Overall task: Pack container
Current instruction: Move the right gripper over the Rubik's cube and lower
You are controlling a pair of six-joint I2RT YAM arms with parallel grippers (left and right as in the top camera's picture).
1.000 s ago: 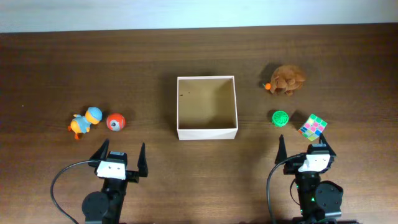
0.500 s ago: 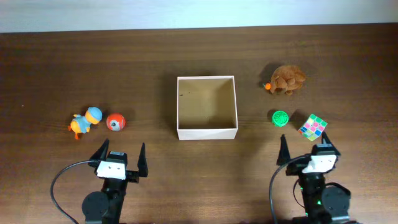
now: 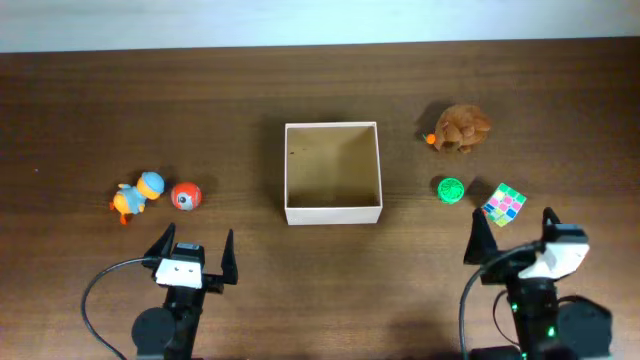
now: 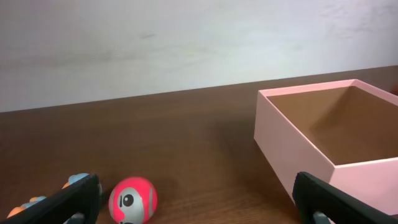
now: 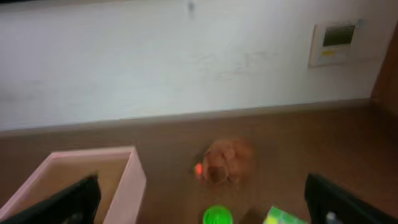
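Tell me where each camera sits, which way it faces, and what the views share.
Overhead: above the table, looking straight down; both arms' open jaws at the near edge.
Left wrist: low behind the left jaws, facing the far wall; red ball left, container right.
Right wrist: behind the right jaws, facing that wall; container left, brown plush ahead.
Shared: all show the container.

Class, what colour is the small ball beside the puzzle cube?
The ball is green; best seen overhead.
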